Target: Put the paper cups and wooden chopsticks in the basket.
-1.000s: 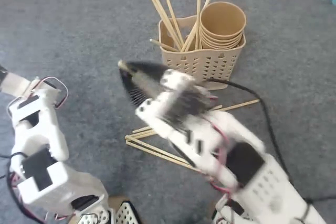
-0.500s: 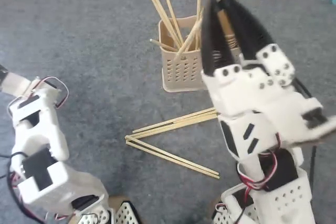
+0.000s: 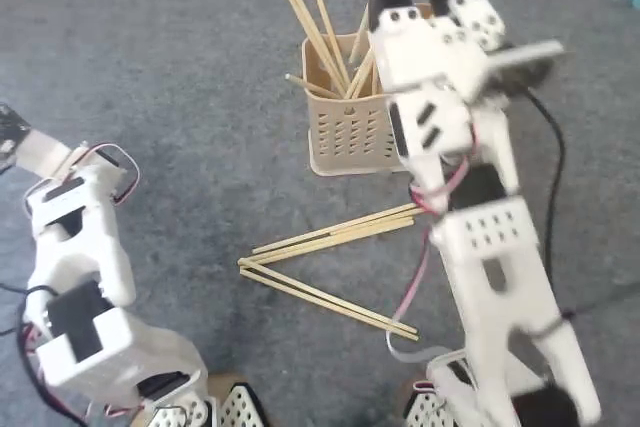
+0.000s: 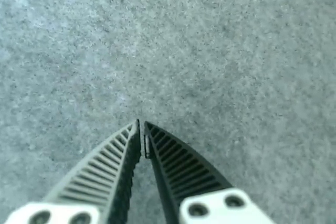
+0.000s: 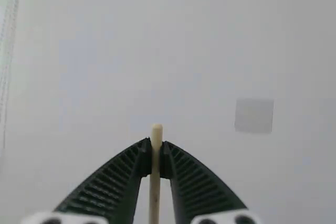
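Grey carpet (image 3: 150, 67) w/ basket (image 3: 345, 137) — loose chopsticks (image 3: 335, 230)

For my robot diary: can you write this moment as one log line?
right gripper: shut on chopstick, up high by basket | left gripper: shut, empty, over carpet | loose chopsticks: on carpet

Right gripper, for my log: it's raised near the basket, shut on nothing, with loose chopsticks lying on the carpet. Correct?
No: the right wrist view shows the right gripper shut on a chopstick. The rest holds: raised near the basket, loose chopsticks on the carpet.
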